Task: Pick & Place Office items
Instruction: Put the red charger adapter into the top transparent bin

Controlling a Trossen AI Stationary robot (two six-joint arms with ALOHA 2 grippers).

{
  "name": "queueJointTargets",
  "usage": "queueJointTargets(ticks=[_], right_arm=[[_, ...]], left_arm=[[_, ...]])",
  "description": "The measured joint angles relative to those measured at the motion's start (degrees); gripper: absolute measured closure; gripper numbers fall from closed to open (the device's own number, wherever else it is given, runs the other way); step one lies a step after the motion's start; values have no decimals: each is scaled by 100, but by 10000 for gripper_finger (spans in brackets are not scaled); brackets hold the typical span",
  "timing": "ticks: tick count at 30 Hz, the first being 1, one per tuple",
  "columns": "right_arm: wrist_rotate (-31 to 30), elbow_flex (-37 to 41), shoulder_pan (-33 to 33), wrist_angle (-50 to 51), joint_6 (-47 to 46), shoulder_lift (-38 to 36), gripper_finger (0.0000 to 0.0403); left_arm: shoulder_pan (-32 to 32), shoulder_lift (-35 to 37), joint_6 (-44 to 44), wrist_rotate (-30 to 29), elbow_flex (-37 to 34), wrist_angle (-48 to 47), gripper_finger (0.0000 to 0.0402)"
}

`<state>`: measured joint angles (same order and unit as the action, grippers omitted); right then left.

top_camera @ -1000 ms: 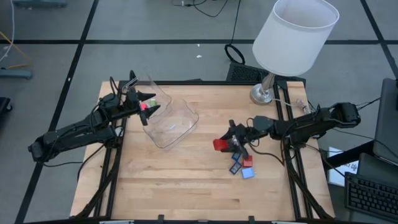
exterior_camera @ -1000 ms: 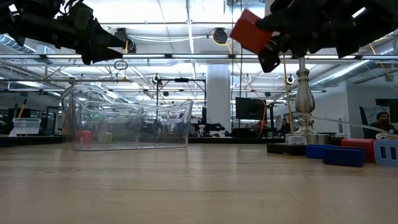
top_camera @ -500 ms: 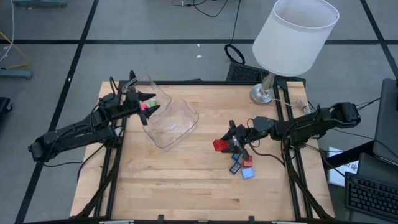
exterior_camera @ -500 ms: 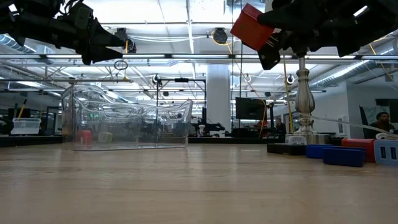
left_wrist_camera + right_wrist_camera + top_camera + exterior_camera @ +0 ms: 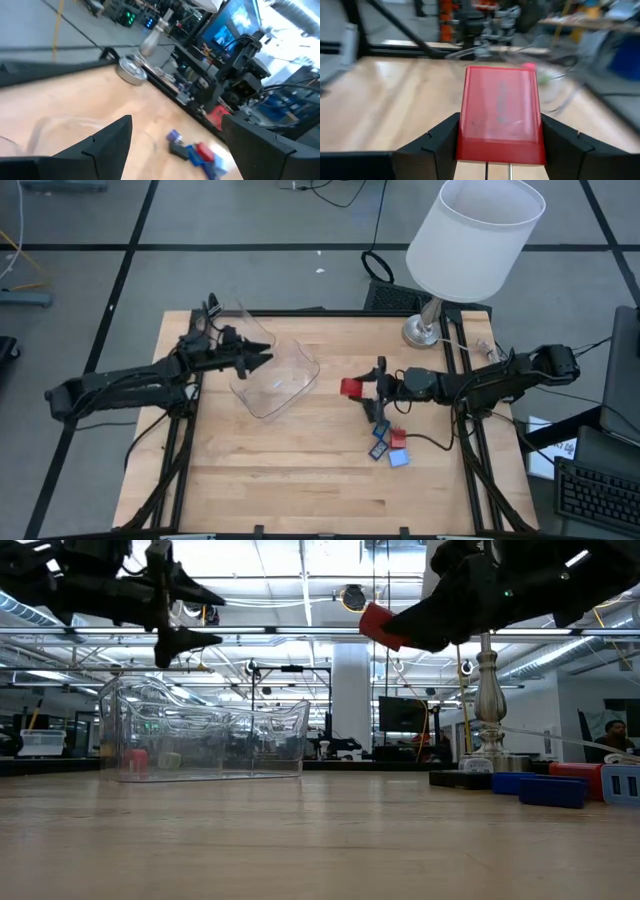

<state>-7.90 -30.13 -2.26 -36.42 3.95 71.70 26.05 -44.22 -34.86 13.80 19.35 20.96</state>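
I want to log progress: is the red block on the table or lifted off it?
Lifted. The right gripper clamps the red block in its fingers, well above the table.

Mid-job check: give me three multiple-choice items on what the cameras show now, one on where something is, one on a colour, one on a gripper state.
1. Where is the clear container?
A. On the table's left half, near the left gripper
B. Beside the lamp
C. On the floor

2. What colour is the block in the right gripper?
A. Blue
B. Green
C. Red

3. How does the left gripper stand?
A. Shut on a cube
B. Open, holding nothing
C. Shut on the container's rim

Answers:
1 A: the high view shows it left of centre, by that gripper.
2 C: the right wrist view shows a red block between the fingers.
3 B: the left wrist view shows its fingers spread with nothing between.
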Motion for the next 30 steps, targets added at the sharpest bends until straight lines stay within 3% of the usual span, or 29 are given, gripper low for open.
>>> queueJointTargets(ticks=[9, 14, 22, 30], right_arm=[[-2263, -632, -327, 514, 2082, 0, 188], [-3119, -930, -592, 683, 2914, 133, 188], [-3428, -1166, -800, 793, 3159, 449, 188], [-3432, -1172, -800, 794, 3170, 476, 188]], left_arm=[[-781, -1480, -596, -526, 3, 2264, 92], [-978, -2219, -768, -608, 524, 1944, 92], [-1256, -3237, -140, -169, 2207, 698, 92], [-1531, -4005, 246, -200, 3187, 151, 92]])
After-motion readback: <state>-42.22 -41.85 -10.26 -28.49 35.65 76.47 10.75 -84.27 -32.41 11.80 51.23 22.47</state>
